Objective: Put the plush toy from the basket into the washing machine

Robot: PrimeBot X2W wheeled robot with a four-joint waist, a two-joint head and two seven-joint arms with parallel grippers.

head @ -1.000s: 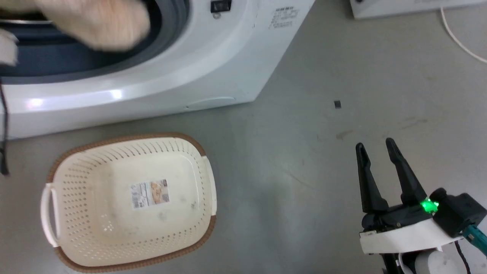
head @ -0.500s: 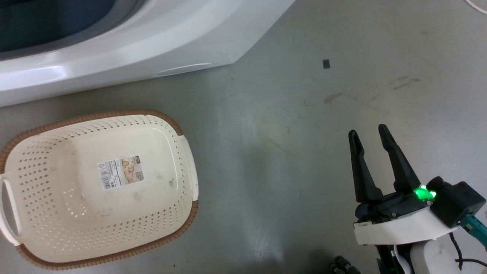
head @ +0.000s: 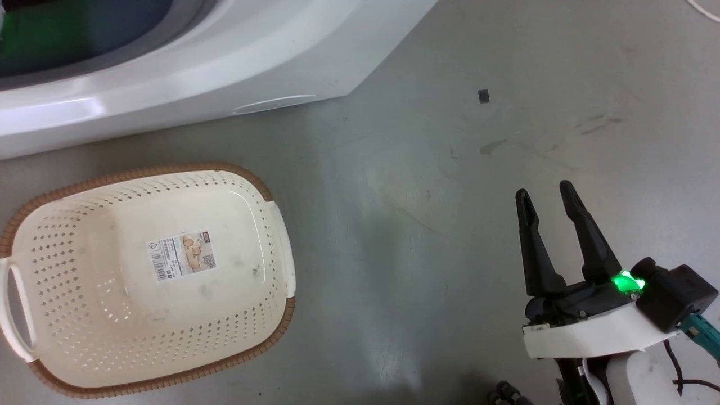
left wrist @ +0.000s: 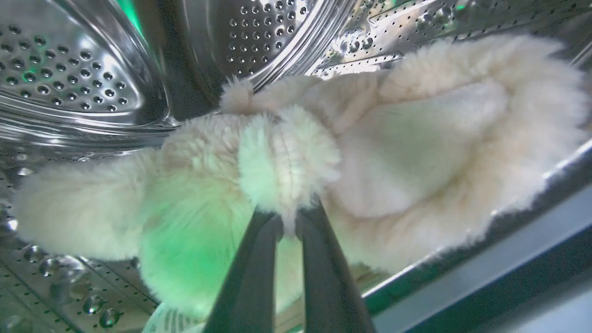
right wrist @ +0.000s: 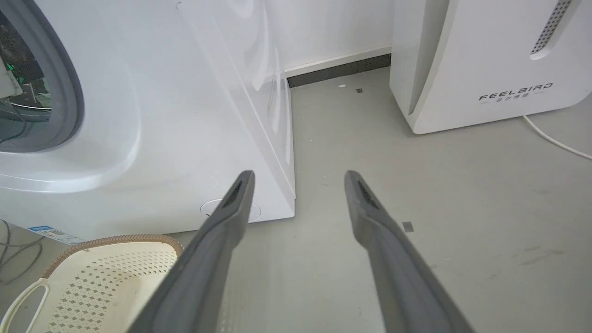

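Observation:
The cream fluffy plush toy lies inside the washing machine's shiny steel drum, stretching across the left wrist view. My left gripper is shut on a tuft of its fur, lit green. The washing machine stands at the head view's top left, its white front filling the left of the right wrist view. The basket sits on the floor before it with nothing but its label sticker inside; its corner also shows. My right gripper hovers open over the floor at lower right.
A white slanted appliance marked FEELBIRD stands right of the washer, with a white cable trailing on the grey floor. A small dark mark lies on the floor. Grey floor stretches between the basket and my right gripper.
The head camera tilted down and shifted, so the toy seen there a second ago left that view. In the last half second a green glow appeared at the porthole; the right gripper stayed put.

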